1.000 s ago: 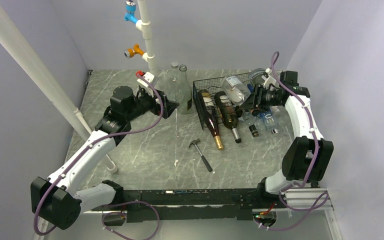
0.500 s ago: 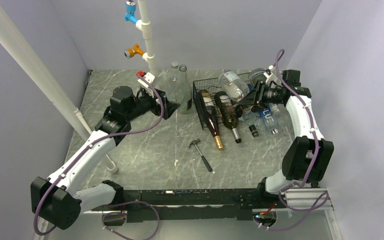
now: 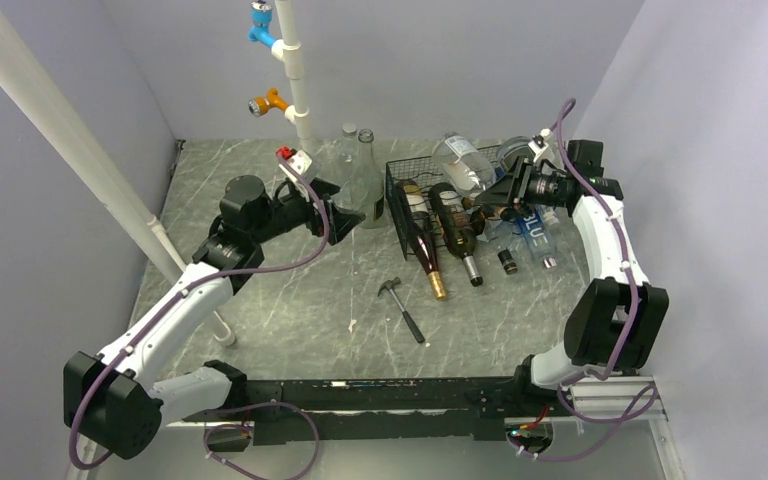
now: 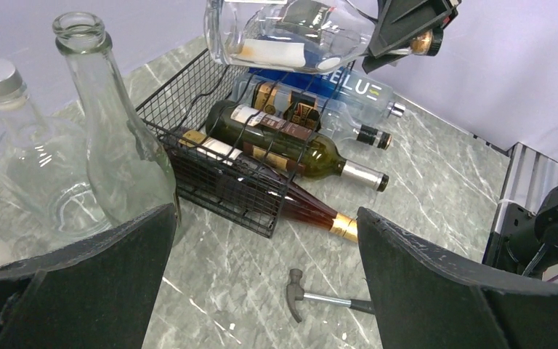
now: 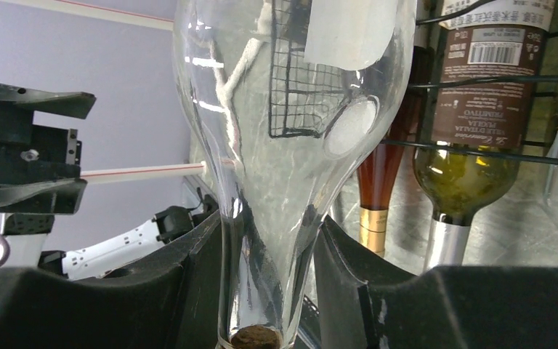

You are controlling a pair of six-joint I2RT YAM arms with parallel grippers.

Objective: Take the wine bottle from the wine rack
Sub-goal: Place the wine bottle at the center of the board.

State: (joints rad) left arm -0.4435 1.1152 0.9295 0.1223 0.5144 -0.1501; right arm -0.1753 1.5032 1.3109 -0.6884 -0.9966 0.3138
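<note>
The wine bottle [image 3: 463,158] is clear glass with a white label and a cork. It hangs tilted in the air above the back of the black wire-mesh wine rack [image 3: 392,195], apart from it. My right gripper [image 3: 505,190] is shut on its neck. In the right wrist view the neck [image 5: 290,109] runs between the two black fingers [image 5: 182,276]. In the left wrist view the bottle [image 4: 290,36] floats over the rack [image 4: 218,182]. My left gripper [image 3: 345,212] stands open and holds nothing, left of the rack.
A brown bottle with a gold cap [image 3: 422,245] and a green bottle [image 3: 457,230] lie in the rack. A blue-labelled clear bottle [image 3: 540,235] lies to its right. Two clear bottles [image 3: 365,185] stand by my left gripper. A small hammer [image 3: 400,305] lies in front.
My right gripper has lifted the clear bottle up and back off the rack, with its base swinging higher. The left gripper has shifted slightly toward the rack.
</note>
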